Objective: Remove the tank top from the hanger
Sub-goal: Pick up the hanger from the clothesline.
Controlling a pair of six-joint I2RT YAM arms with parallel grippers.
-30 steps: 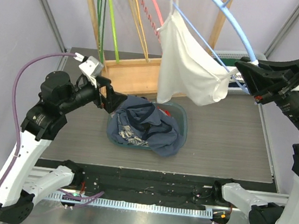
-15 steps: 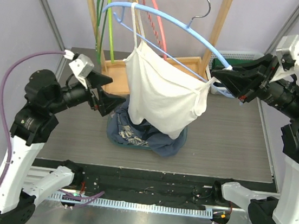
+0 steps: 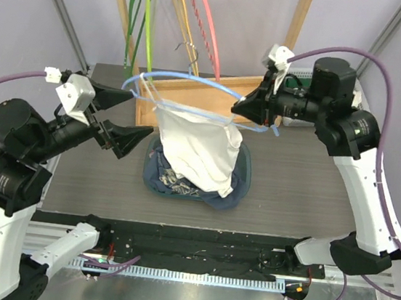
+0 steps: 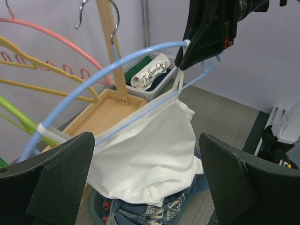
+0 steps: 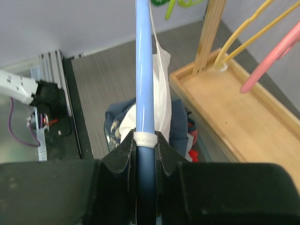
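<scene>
A white tank top point(image 3: 199, 150) hangs by its straps from a light blue hanger point(image 3: 187, 79), low over a basin of clothes. My right gripper point(image 3: 240, 112) is shut on the hanger's right end, where a white strap point(image 5: 145, 138) wraps the blue hanger bar point(image 5: 144, 70) between its jaws point(image 5: 145, 143). My left gripper point(image 3: 141, 112) stands wide open beside the hanger's left end, touching nothing. In the left wrist view the tank top point(image 4: 150, 150) fills the space ahead of the open left gripper point(image 4: 146, 138), with the hanger point(image 4: 117, 63) above it.
A teal basin point(image 3: 245, 172) with dark blue clothes sits mid-table under the tank top. Behind it stands a wooden rack point(image 3: 192, 98) carrying green point(image 3: 140, 18), yellow point(image 3: 183, 23) and pink point(image 3: 205, 19) hangers. A white basket point(image 3: 304, 79) of folded clothes is at the back right.
The right arm has swung the hanger and tank top from high on the right down and leftward over the basin. The left arm has drawn back and risen, still open.
</scene>
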